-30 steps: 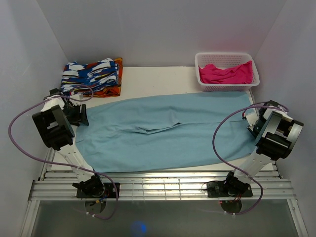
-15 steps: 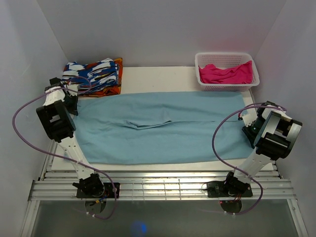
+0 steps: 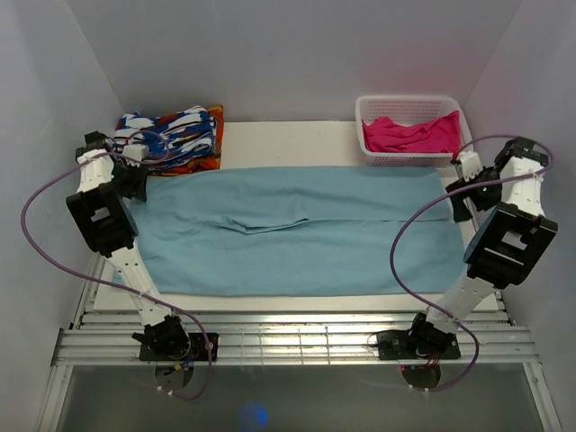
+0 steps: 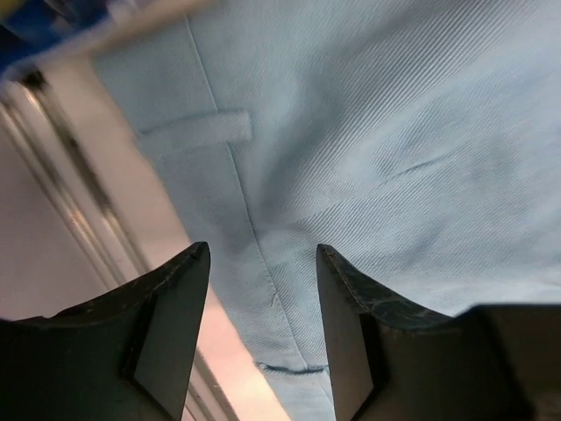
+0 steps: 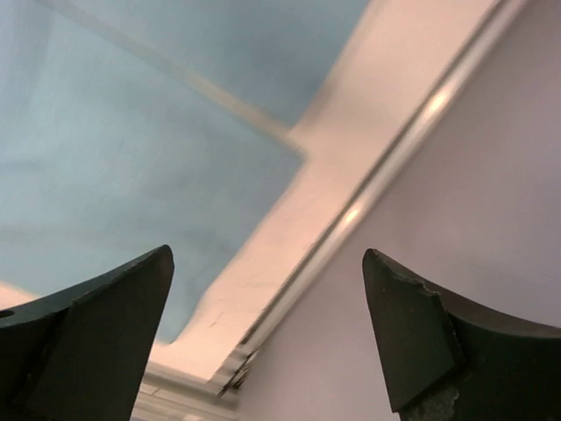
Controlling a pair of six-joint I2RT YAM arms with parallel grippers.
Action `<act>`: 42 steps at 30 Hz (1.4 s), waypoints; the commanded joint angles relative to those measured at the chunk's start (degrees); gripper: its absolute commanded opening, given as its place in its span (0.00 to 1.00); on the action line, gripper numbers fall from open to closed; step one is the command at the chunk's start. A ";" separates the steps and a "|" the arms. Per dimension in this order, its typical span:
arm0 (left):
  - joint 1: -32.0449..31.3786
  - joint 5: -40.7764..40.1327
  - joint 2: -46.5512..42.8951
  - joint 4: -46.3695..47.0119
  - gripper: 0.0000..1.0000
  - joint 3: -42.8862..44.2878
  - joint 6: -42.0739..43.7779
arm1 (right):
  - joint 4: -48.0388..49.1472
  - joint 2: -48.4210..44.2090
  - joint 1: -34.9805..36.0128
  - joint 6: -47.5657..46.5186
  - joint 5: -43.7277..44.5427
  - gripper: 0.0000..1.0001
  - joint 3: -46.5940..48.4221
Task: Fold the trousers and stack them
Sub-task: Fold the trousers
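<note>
At the left claw (image 4: 263, 263): parted to a middling gap, gripping nothing, hovering just above the trousers (image 4: 394, 132) near their left end, over a seam and a short stitched tab (image 4: 197, 130). Beside that, a bare strip of bench (image 4: 223, 351) and a metal rail (image 4: 66, 206).

At the right claw (image 5: 267, 259): spread wide, holding nothing, raised above the right end of the trousers, looking down on a corner of the cloth, bare bench and the side wall (image 5: 456, 175).

Across the bench: trousers laid flat lengthwise from left to right, filling the middle, with a small pucker at the centre. Folded patterned cloth (image 3: 171, 137) at the far left corner, just beside the trousers' far edge. White basket (image 3: 409, 101) at the far right, with a pink garment (image 3: 414, 135) inside.

Against a second ago: trousers narrower front to back, near edge drawn away from the front rails (image 3: 288, 337), lying square rather than slanted. Against half a second ago: cloth hardly altered, right claw lifted off the right end and carried toward the basket, left claw shifted slightly farther back.

Left arm: rising steeply from its base, wrist bent down at the far left edge by the patterned cloth. Right arm: reared up tall, forearm near upright, wrist by the basket's near corner. Purple cable (image 3: 40, 234) looping from each arm.
</note>
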 commanded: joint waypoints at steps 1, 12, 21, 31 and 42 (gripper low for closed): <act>-1.08 5.86 -4.45 -2.13 0.63 7.85 1.50 | -3.15 4.58 0.68 0.74 -11.18 0.92 11.80; -1.97 9.82 2.85 2.17 0.56 8.23 -6.76 | 15.46 17.78 11.31 14.90 -11.10 0.56 12.01; -2.14 8.86 -0.39 4.81 0.43 -6.69 -4.93 | 21.64 11.56 12.46 9.82 -1.43 0.47 -8.35; -1.97 7.80 -5.76 3.76 0.34 -14.29 -0.70 | 17.69 3.99 10.62 3.83 -0.63 0.41 -15.61; -1.88 15.10 1.33 -1.52 0.67 15.04 1.22 | 9.51 11.78 7.28 -0.82 -11.53 0.85 14.77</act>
